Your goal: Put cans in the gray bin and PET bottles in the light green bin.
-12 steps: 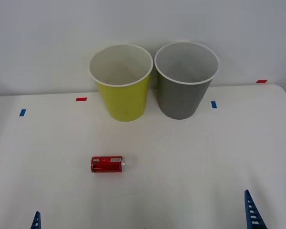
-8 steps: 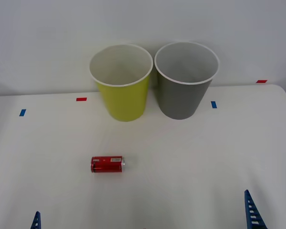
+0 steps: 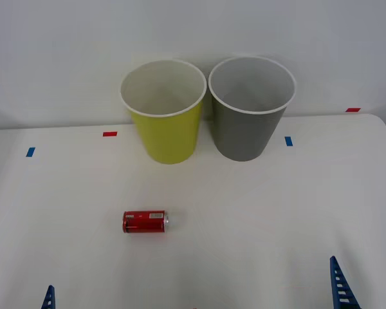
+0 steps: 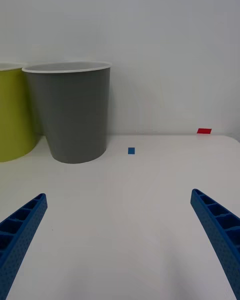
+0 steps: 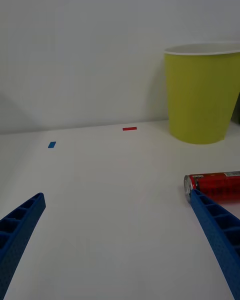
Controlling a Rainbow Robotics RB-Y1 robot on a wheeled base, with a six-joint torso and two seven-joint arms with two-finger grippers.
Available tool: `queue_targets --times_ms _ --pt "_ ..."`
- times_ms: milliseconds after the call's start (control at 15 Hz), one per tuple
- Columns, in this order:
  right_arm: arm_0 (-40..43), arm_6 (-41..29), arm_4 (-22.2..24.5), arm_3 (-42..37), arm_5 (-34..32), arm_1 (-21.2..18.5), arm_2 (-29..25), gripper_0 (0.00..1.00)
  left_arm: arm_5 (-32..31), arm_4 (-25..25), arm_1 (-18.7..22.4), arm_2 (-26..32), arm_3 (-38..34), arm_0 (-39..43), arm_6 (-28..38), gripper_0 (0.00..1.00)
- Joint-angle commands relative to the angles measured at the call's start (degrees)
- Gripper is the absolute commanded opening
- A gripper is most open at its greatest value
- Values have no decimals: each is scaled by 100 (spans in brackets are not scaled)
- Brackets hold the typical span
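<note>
A small red can [image 3: 145, 221] lies on its side on the white table [image 3: 244, 212], in front of the light green bin [image 3: 164, 116]. The gray bin [image 3: 249, 112] stands upright just right of the green one, at the table's back. My left gripper [image 5: 117, 195] hovers open near the front left edge, and the can [image 5: 215, 185] lies just beyond its right fingertip. Over at the front right, my right gripper [image 3: 365, 257] is open too, facing the gray bin [image 4: 70, 115] from well back. PET bottles are out of view.
Small tape marks dot the table: red [image 3: 109, 134] and blue [image 3: 30, 152] at the left, blue [image 3: 288, 141] and red [image 3: 352, 110] at the right. A plain wall rises right behind the bins. The table's right edge runs near the right gripper.
</note>
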Motion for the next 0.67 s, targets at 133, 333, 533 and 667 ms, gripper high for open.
queue_targets --times_ms 133,333,533,667 --pt "0 0 -1 0 0 0 0 100 0 0 0 0 0 0 0 100" --pt "0 0 -1 0 0 0 0 100 0 0 0 0 0 0 0 100" --pt "0 0 -1 0 0 0 0 100 0 0 0 0 0 0 0 100" --pt "0 0 -1 0 0 0 0 100 0 0 0 0 0 0 0 100"
